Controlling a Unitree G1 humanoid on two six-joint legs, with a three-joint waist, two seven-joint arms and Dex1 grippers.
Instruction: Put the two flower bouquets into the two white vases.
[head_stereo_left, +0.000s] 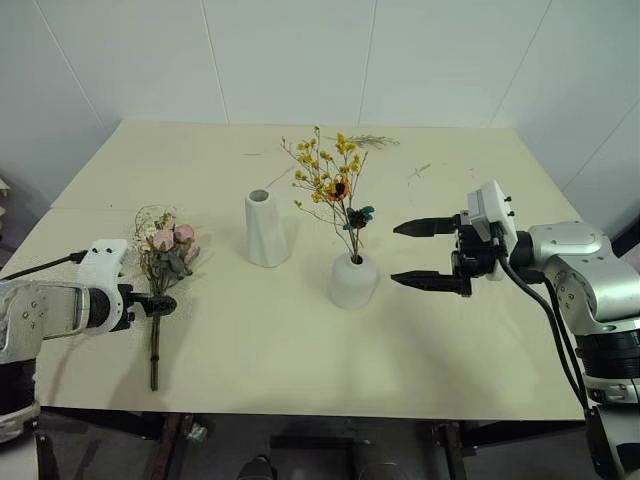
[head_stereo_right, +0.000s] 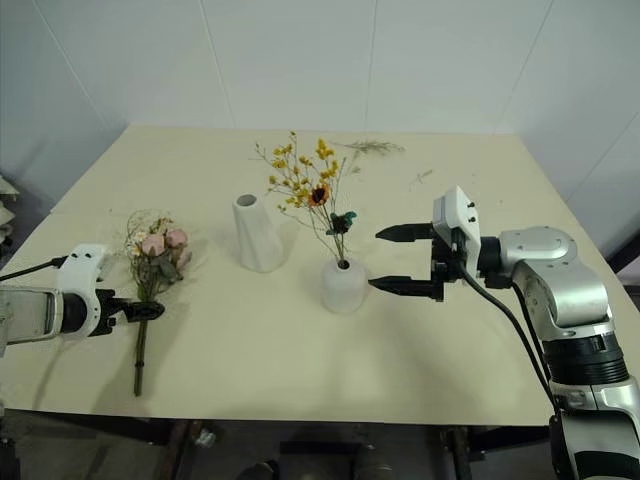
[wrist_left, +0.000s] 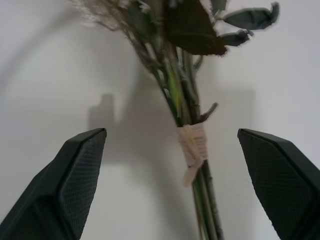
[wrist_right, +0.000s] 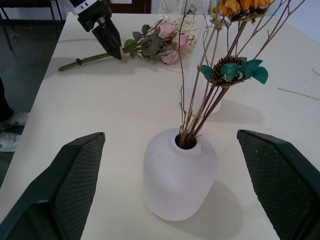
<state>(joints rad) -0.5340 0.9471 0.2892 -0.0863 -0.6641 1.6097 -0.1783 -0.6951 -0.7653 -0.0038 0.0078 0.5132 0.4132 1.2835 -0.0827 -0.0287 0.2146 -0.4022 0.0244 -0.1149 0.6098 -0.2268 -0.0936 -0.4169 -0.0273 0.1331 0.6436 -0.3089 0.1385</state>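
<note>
Roses (head_stereo_left: 168, 240) lie flat on the surface (head_stereo_left: 420, 370) at about nine o'clock from the tall vase (head_stereo_left: 265, 228), which is empty. The yellow bunch (head_stereo_left: 330, 180) already stands in the squat vase (head_stereo_left: 353, 281). Left gripper (head_stereo_left: 162, 305) hangs over the stems, jaws apart, straddling the twine wrap (wrist_left: 194, 147); closing right at that binding should hold the stems together. Right gripper (head_stereo_left: 430, 255) waits at three o'clock of the squat vase, jaws wide, holding nothing.

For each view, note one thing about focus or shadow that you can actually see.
Left wrist view: the rose bouquet is soft-focused near its blooms and shadows the table. Right wrist view: the squat vase is sharp and casts a faint shadow. Head views: even light, pale shadow beside the tall vase.
</note>
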